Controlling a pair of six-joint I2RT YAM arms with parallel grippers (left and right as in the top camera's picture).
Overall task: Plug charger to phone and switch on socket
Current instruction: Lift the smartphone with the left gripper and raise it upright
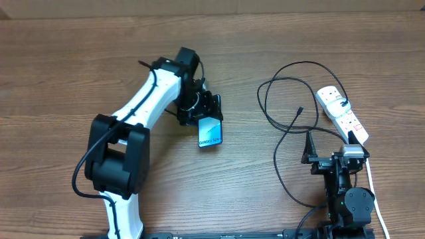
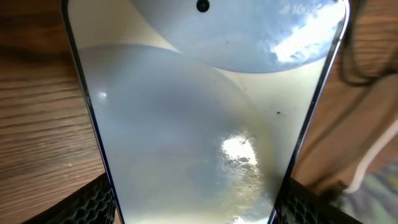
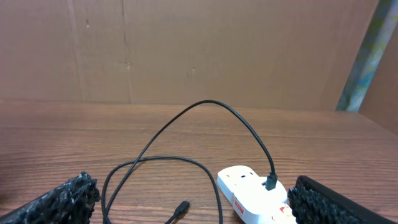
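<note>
A: Where's the phone (image 1: 210,133)?
B: Clamped between the left jaws, screen showing, around the middle of the table (image 1: 66,66) and well apart from the socket (image 1: 342,114).
A: And the right jaws?
B: Spread wide, holding nothing, just short of the socket.
A: The charger (image 3: 211,102)?
B: One end sits in the socket. The cable loops over the table, and its connector tip (image 1: 300,110) lies free nearby.
</note>
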